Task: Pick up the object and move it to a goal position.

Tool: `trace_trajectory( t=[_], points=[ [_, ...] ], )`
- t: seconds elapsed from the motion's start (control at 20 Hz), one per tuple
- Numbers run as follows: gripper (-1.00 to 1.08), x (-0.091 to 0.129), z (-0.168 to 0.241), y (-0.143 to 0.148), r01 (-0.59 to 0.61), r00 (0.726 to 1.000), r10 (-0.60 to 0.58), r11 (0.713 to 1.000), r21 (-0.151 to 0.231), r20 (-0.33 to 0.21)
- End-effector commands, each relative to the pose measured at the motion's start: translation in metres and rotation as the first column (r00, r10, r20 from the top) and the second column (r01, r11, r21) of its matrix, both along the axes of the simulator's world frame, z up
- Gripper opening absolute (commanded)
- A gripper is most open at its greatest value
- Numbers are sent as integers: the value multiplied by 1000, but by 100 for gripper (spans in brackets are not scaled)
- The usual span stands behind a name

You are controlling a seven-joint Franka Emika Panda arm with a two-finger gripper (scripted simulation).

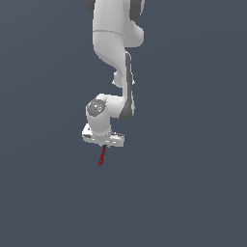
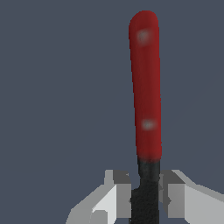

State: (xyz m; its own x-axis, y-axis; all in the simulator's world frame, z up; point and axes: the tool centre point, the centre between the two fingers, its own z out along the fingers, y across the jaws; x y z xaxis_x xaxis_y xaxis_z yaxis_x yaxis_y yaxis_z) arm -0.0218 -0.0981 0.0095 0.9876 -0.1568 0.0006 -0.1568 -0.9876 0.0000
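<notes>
My pincer (image 2: 144, 197) was squeezed tight on the stick (image 2: 145, 87), by its black end. I judged the carrying step came next: move it gently to the goal.

Flat, even, dim render lighting; soft low-resolution blur, no cast shadows.

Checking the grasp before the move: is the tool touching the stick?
Touching. The wrist view shows the tool with both fingers pressed against the black half of the stick, no gap either side.
</notes>
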Motion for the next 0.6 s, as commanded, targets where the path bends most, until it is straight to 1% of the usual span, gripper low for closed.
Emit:
trace_trajectory(
  t=[0.0,0.25,0.55],
  points=[
    [-100,0,0,0,0,1000,0,1000,0,0],
    [-100,5,9,-1,0,1000,0,1000,0,0],
    [-100,18,37,-4,0,1000,0,1000,0,0]
  ],
)
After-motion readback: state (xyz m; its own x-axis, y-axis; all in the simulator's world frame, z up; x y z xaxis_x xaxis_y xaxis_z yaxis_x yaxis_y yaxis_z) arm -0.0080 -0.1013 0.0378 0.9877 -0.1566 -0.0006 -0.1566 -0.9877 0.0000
